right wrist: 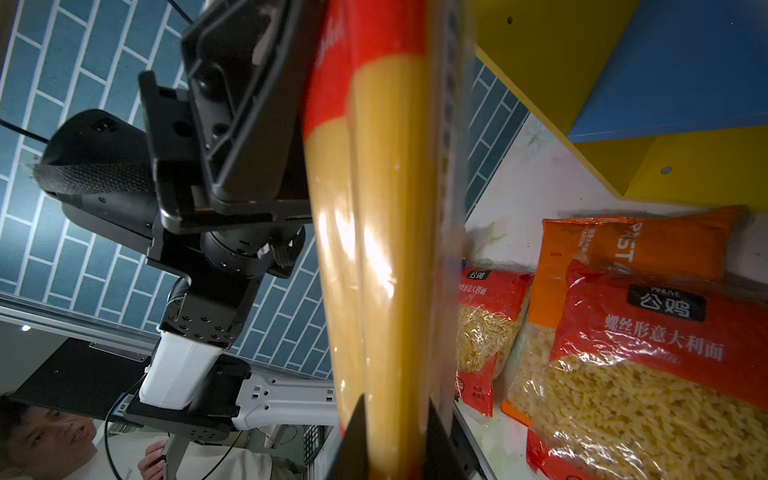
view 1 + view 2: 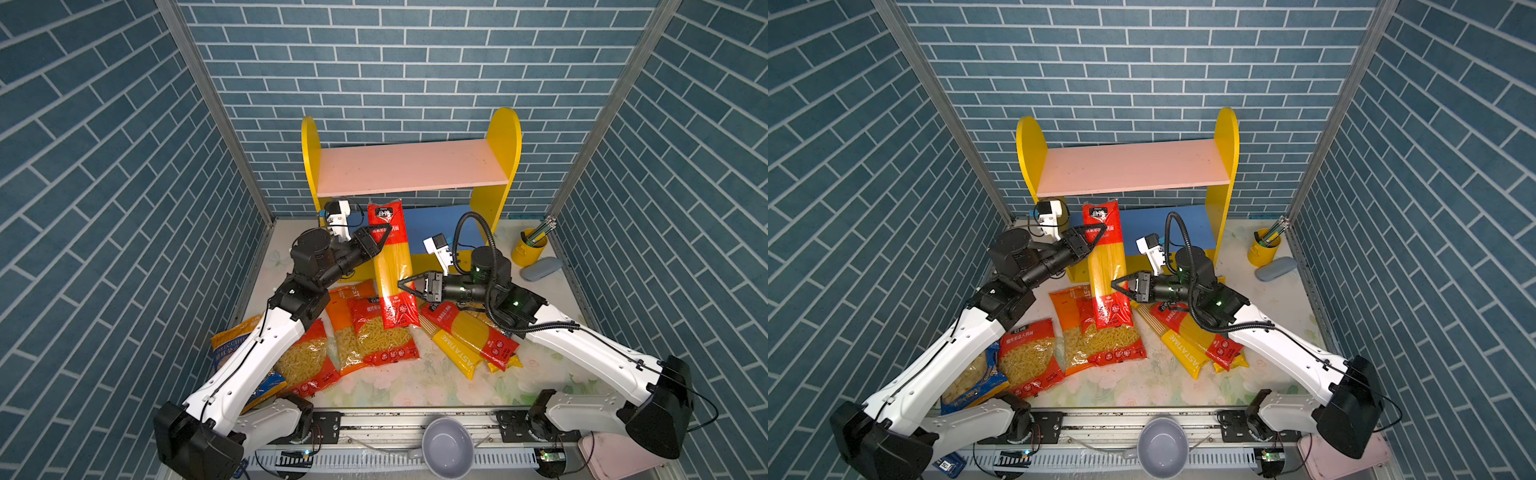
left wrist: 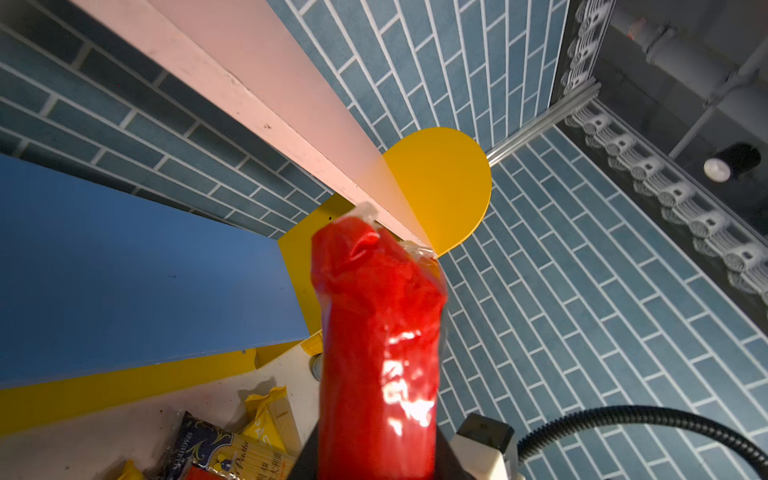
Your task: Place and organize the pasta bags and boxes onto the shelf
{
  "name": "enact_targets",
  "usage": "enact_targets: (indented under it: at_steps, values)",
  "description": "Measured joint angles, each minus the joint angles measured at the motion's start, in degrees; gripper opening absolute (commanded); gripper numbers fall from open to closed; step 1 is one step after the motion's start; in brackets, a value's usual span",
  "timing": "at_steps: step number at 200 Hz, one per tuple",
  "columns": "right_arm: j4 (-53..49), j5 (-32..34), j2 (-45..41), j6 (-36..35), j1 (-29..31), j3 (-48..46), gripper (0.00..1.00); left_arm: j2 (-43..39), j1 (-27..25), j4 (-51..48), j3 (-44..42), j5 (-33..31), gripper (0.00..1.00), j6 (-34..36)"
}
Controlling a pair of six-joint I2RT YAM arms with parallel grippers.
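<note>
Red-and-yellow spaghetti pack (image 2: 391, 266) held upright in front of the shelf (image 2: 411, 168), top end near the pink board; left gripper (image 2: 384, 237) fingers clamped on its upper part, right gripper (image 2: 405, 286) fingers clamped on its lower part. Remaining pasta bags (image 2: 374, 332) flat on the table (image 2: 436, 382).

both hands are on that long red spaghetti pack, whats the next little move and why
Probably let go of the red spaghetti pack with the left hand and take it up to the pink upper board with the right. The left hand grips it near the top and the right hand lower down, it stands nearly upright in front of the shelf, and its top end sits right at the pink upper board's front edge.
</note>
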Motion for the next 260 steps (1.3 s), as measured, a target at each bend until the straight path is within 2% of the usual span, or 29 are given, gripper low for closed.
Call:
enact_targets:
  at_steps: [20,45,72,108,140,187,211,260]
  values:
    - [-2.1,-1.1,2.4,-0.2,0.1,3.8,0.01,-2.3,1.7,-1.4,0.1,-1.2,0.63,0.4]
    - [-4.3,-3.3,6.4,-0.2,0.2,10.4,0.0,-6.1,4.6,-2.9,0.1,-2.3,0.74,0.8]
    - [-4.5,-4.0,9.3,0.4,-0.7,15.3,0.0,-10.6,7.8,-3.8,0.1,-2.3,0.81,0.7]
    - [-4.9,-4.3,12.6,4.0,-2.4,19.1,0.0,-14.3,11.1,-6.4,0.0,-2.3,0.83,0.8]
    - [-6.8,-4.5,17.8,7.0,-3.4,26.7,0.0,-16.0,11.9,-13.2,0.0,-3.0,0.83,4.3]
    - [-16.1,-4.2,30.6,10.3,-5.0,52.0,0.0,-19.9,12.0,-30.2,-0.5,-9.2,0.83,14.7]
    - [-20.5,-3.2,37.9,10.8,-5.6,65.5,0.0,-23.7,12.0,-36.3,-3.1,-12.8,0.83,17.6]
    - [-24.0,-1.2,55.6,14.4,-6.2,89.9,0.0,-26.4,12.0,-40.0,-7.1,-13.2,0.81,18.7]
